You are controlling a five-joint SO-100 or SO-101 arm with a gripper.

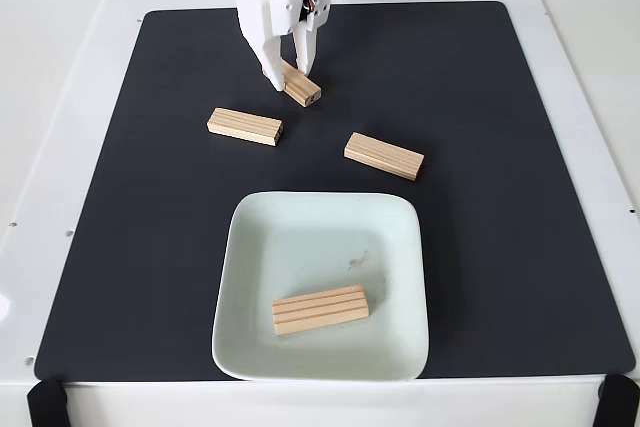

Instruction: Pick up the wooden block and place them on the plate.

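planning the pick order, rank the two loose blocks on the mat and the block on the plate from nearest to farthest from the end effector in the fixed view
1. Left block on the mat, just below-left of the end effector.
2. Right block on the mat, lower right.
3. Block on the plate, near the front edge.

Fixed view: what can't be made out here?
- Arm above the tool: cut off by the top edge.
- Far end of the gripped wooden block: hidden by the tool's fingers; whether it is lifted off the mat cannot be told.
- Mark on the plate: too small to identify.
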